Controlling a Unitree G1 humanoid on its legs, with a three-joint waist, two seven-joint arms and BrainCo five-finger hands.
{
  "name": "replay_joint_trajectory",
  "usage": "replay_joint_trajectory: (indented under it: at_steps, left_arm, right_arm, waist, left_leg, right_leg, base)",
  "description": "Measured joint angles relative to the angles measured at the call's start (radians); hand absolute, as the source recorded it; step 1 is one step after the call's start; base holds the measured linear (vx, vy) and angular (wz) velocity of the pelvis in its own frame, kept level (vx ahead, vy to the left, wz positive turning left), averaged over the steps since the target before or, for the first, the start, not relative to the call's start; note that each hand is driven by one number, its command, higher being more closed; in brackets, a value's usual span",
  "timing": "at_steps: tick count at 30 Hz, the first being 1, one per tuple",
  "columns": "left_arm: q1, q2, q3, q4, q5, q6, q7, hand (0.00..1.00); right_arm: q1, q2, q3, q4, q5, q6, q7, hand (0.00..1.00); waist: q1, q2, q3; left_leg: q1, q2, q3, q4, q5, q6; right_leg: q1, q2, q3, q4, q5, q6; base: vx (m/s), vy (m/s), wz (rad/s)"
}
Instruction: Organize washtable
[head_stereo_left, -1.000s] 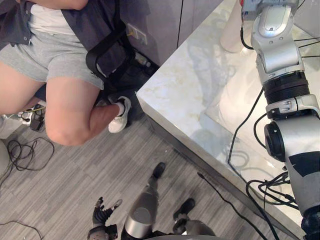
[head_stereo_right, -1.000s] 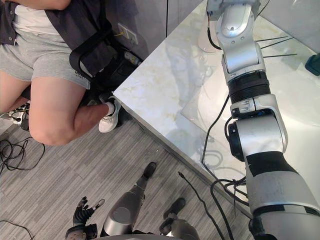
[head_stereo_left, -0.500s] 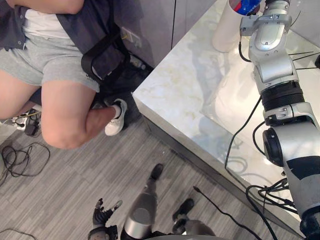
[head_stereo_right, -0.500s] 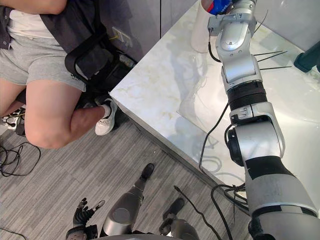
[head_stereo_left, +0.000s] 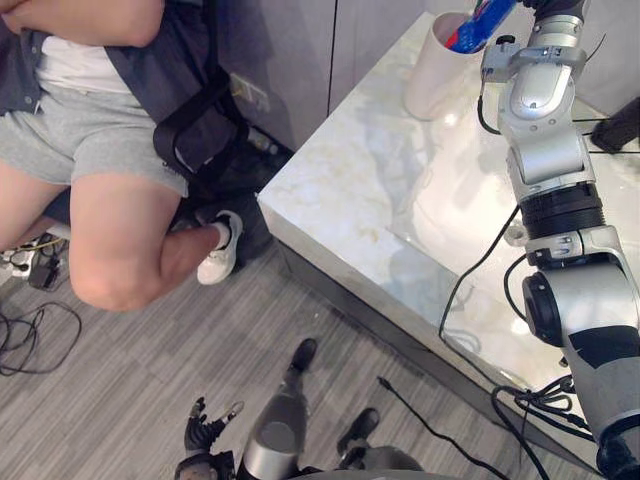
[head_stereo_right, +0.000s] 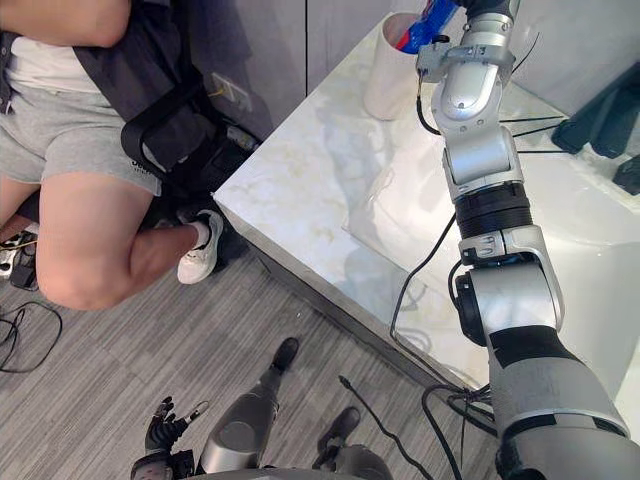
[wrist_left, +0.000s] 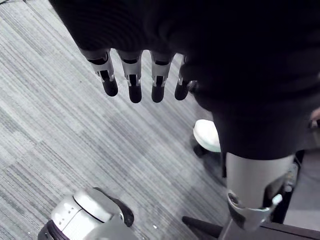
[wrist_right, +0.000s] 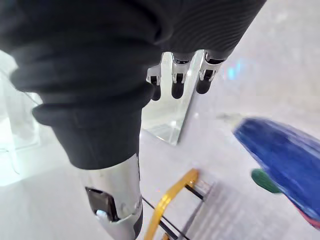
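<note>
Mostly my head has tipped up since a second ago: the whole view has slid, and the white cup (head_stereo_left: 432, 72) at the far end of the counter (head_stereo_left: 340, 190) now shows in full, with the blue tube (head_stereo_left: 478, 22) leaning out over its mouth. My right hand (wrist_right: 176, 82) is up by the cup, fingers straight and loose with nothing between them; the tube passes to one side, apart from them. I judge the step to be settling the tube in the cup. I would check that it rests on the rim by itself, then lift straight up before drawing back, so my wrist neither knocks the tube nor tips the cup. The cup stands near the counter's left edge, so no push that way. Bare marble lies between it and me. Dark things (head_stereo_right: 590, 110) stand to my right, and a seated person (head_stereo_left: 110, 220) is beyond the left edge. My left hand (wrist_left: 132, 86) hangs open at my side.
</note>
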Motion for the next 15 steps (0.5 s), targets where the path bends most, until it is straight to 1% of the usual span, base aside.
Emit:
replay_joint_trajectory:
  at_steps: [2, 4, 5, 6, 8, 10, 12, 13, 15]
  left_arm:
    - [0.006, 0.001, 0.002, 0.002, 0.0, 0.0, -0.001, 0.0]
    - [0.012, 0.002, 0.003, 0.002, 0.0, 0.0, -0.015, 0.0]
    - [0.012, 0.004, 0.003, 0.003, 0.0, 0.001, -0.02, 0.0]
    - [0.013, 0.006, 0.003, 0.004, 0.0, 0.001, -0.021, 0.0]
    - [0.018, 0.012, 0.003, 0.005, -0.001, 0.001, -0.021, 0.0]
    - [0.019, 0.017, 0.003, 0.011, -0.002, 0.001, -0.022, 0.0]
    - [0.02, 0.017, 0.007, 0.017, -0.002, 0.001, -0.023, 0.0]
    - [0.02, 0.016, 0.014, 0.02, -0.002, 0.001, -0.024, 0.0]
    - [0.025, 0.015, 0.021, 0.025, -0.001, 0.001, -0.031, 0.0]
  right_arm:
    - [0.022, -0.006, 0.0, -0.052, 0.002, -0.001, 0.01, 0.0]
    - [0.025, -0.054, 0.0, -0.128, 0.002, -0.031, 0.02, 0.0]
    - [0.025, -0.069, 0.0, -0.142, 0.002, -0.04, 0.02, 0.0]
    - [0.025, -0.098, 0.0, -0.169, 0.003, -0.047, 0.019, 0.0]
    - [0.028, -0.129, 0.0, -0.207, 0.003, -0.063, 0.02, 0.0]
    - [0.07, -0.186, 0.0, -0.302, 0.003, -0.083, 0.025, 0.0]
    - [0.11, -0.232, -0.001, -0.368, 0.003, -0.101, 0.041, 0.0]
    - [0.152, -0.27, -0.016, -0.428, 0.002, -0.118, 0.05, 0.0]
    - [0.248, -0.306, -0.107, -0.506, 0.001, -0.149, 0.063, 0.0]
  waist:
    - [-0.004, -0.006, -0.023]
    - [-0.024, -0.007, -0.036]
    - [-0.027, -0.007, -0.036]
    - [-0.034, -0.013, -0.041]
    - [-0.049, -0.023, -0.06]
    - [-0.058, -0.035, -0.09]
    - [-0.072, -0.038, -0.105]
    - [-0.084, -0.039, -0.11]
    - [-0.106, -0.041, -0.128]
  left_leg:
    - [0.005, -0.001, -0.001, -0.002, 0.0, 0.0]
    - [0.009, -0.004, -0.01, -0.002, 0.0, 0.0]
    - [0.012, -0.005, -0.012, -0.002, 0.0, 0.0]
    - [0.02, -0.006, -0.012, -0.002, 0.0, 0.0]
    - [0.023, -0.006, -0.013, -0.002, 0.0, 0.0]
    - [0.027, -0.006, -0.006, -0.003, 0.0, 0.0]
    - [0.031, -0.006, -0.002, -0.002, 0.0, 0.0]
    - [0.037, -0.004, 0.006, -0.002, 0.0, 0.0]
    - [0.043, -0.002, 0.018, -0.003, 0.0, 0.0]
  right_leg:
    - [0.004, -0.001, -0.001, 0.001, -0.003, 0.001]
    - [0.015, -0.001, -0.018, 0.001, -0.005, 0.003]
    - [0.021, -0.001, -0.022, 0.002, -0.006, 0.005]
    - [0.028, -0.002, -0.022, 0.002, -0.007, 0.006]
    - [0.032, -0.002, -0.024, 0.001, -0.009, 0.006]
    - [0.033, -0.002, -0.02, 0.0, -0.009, 0.007]
    - [0.035, -0.003, -0.018, 0.001, -0.009, 0.007]
    - [0.037, -0.004, -0.01, 0.003, -0.009, 0.006]
    - [0.036, -0.006, 0.003, 0.006, -0.009, 0.006]
  base:
    - [-0.01, 0.007, 0.03]
    - [-0.02, 0.012, 0.17]
    - [-0.02, 0.008, 0.16]
    - [-0.01, 0.007, 0.06]
    - [-0.01, 0.002, 0.02]
    - [0.0, 0.0, -0.02]
    - [0.0, 0.006, -0.05]
    - [-0.03, 0.011, -0.13]
    - [-0.05, 0.018, -0.24]
